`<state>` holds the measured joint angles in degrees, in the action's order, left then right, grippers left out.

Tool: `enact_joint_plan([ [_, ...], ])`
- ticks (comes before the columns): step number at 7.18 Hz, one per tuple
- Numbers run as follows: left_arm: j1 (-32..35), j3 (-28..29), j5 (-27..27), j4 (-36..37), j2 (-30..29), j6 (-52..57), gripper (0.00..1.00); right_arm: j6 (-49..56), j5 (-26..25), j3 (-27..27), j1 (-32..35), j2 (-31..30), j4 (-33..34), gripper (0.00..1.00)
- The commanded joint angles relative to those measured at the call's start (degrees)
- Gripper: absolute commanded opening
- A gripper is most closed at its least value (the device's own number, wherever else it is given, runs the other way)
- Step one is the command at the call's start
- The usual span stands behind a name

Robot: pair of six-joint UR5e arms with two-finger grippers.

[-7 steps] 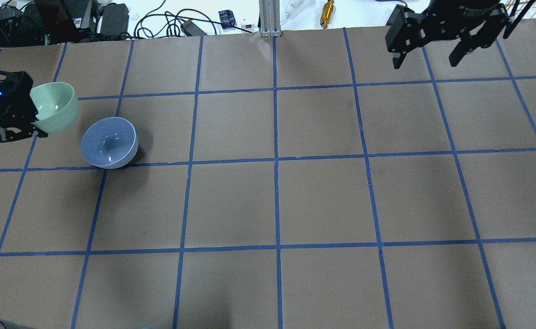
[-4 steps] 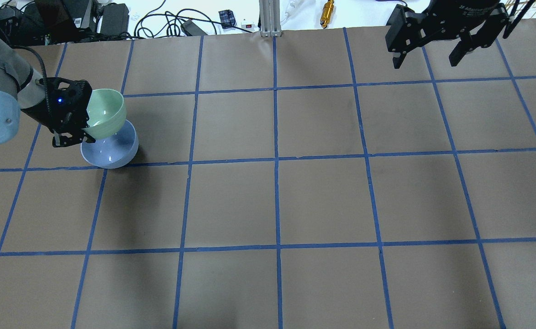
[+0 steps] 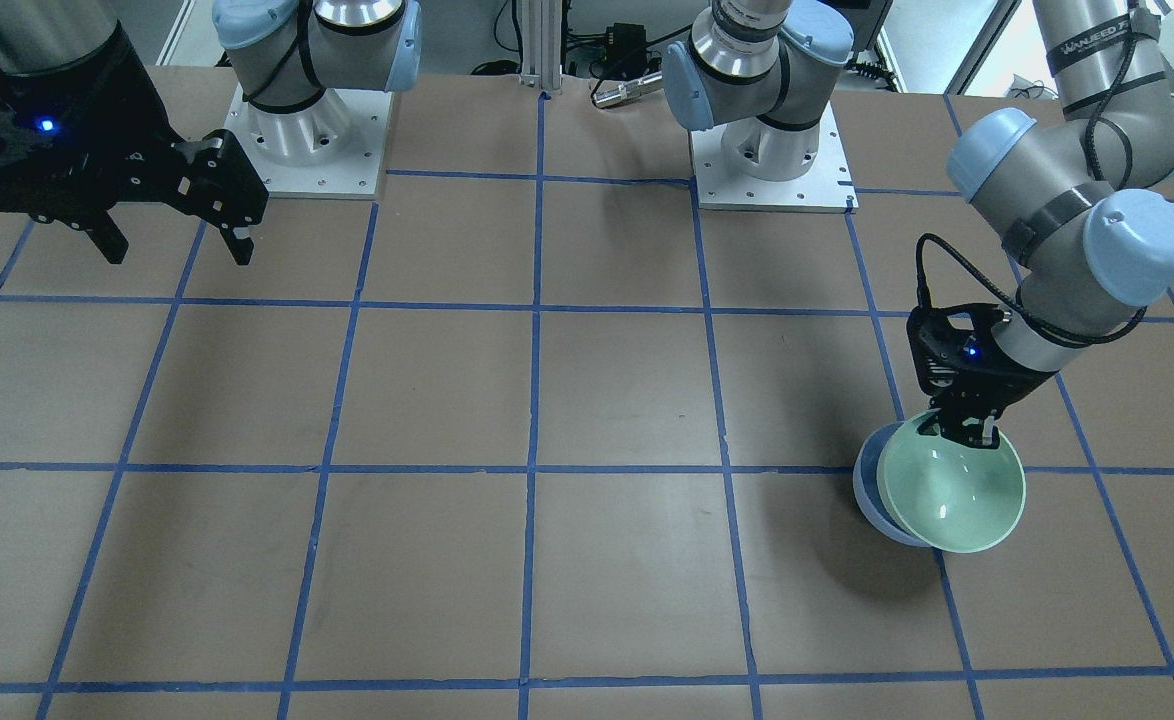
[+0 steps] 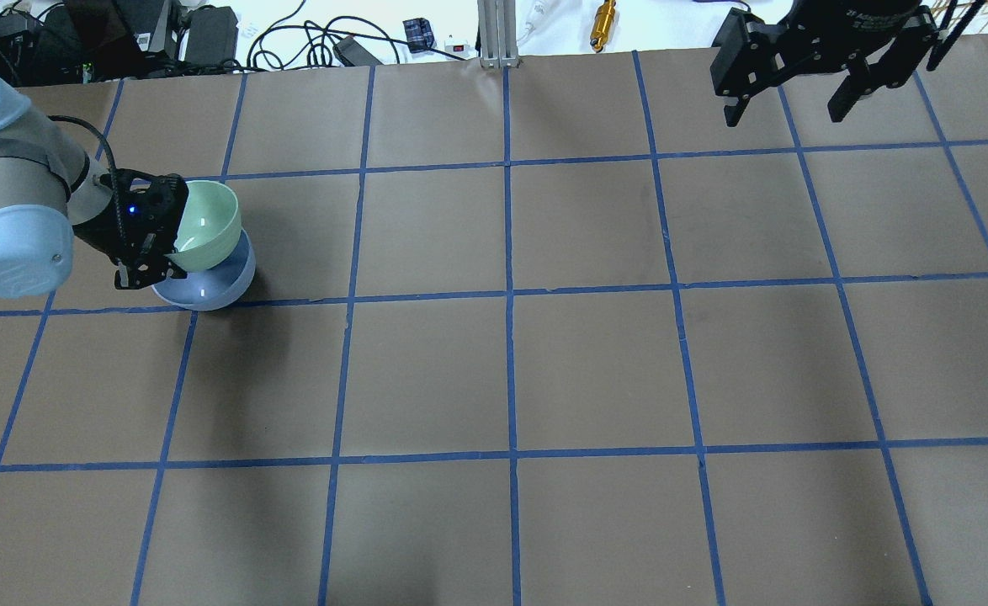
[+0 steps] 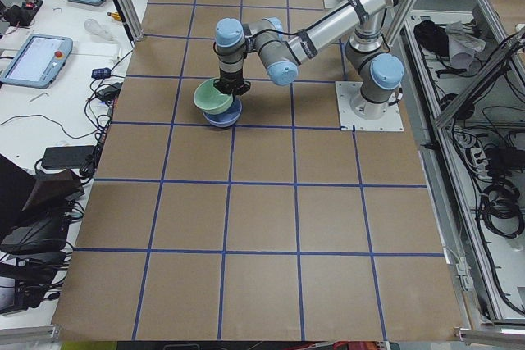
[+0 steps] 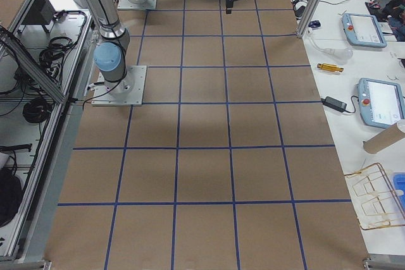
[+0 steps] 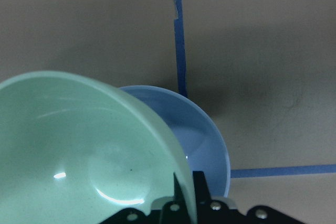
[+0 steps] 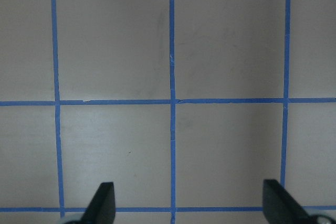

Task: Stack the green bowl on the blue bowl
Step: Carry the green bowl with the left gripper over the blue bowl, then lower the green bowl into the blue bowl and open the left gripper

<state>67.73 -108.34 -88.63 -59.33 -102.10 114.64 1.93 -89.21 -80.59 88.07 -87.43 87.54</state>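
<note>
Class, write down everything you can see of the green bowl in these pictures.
The green bowl is pale mint, round, glossy and smooth, with a thin lighter rim. Its inside is empty and shows small glints of light. The left hand pinches its rim. It hangs tilted, not level, over the blue bowl and covers most of it. Whether the two bowls touch cannot be told.
</note>
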Motion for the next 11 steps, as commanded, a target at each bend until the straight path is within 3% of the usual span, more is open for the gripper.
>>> enact_joint_plan([
  [1, -2.1, -1.1, -0.5, 0.4, -0.2, -0.1, 0.00, 0.0, 0.0, 0.0, 0.0, 0.1, 0.0, 1.00],
  [2, -2.1, -1.1, -0.3, 0.9, -0.3, -0.6, 0.02, 0.0, 0.0, 0.0, 0.0, 0.1, 0.0, 1.00],
  [3, -1.9, -0.7, 0.0, 0.7, -0.4, -0.7, 0.12, 0.0, 0.0, 0.0, 0.0, 0.0, 0.0, 1.00],
  [6, -1.6, -1.0, 1.5, 0.1, -0.4, -2.2, 0.09, 0.0, 0.0, 0.0, 0.0, 0.0, 0.0, 1.00],
  [7, -1.7, -1.0, 1.7, 0.0, -0.4, -2.2, 0.20, 0.0, 0.0, 0.0, 0.0, 0.0, 0.0, 1.00],
  [8, -1.8, -0.7, 1.9, -0.3, -0.1, -4.5, 0.74, 0.0, 0.0, 0.0, 0.0, 0.0, 0.0, 1.00],
  [10, -1.4, 0.5, 6.3, -1.2, 1.6, -12.9, 0.75, 0.0, 0.0, 0.0, 0.0, 0.1, 0.0, 1.00],
  [11, -1.1, 3.3, 6.4, -5.7, 3.1, -15.3, 0.75, 0.0, 0.0, 0.0, 0.0, 0.0, 0.0, 1.00],
])
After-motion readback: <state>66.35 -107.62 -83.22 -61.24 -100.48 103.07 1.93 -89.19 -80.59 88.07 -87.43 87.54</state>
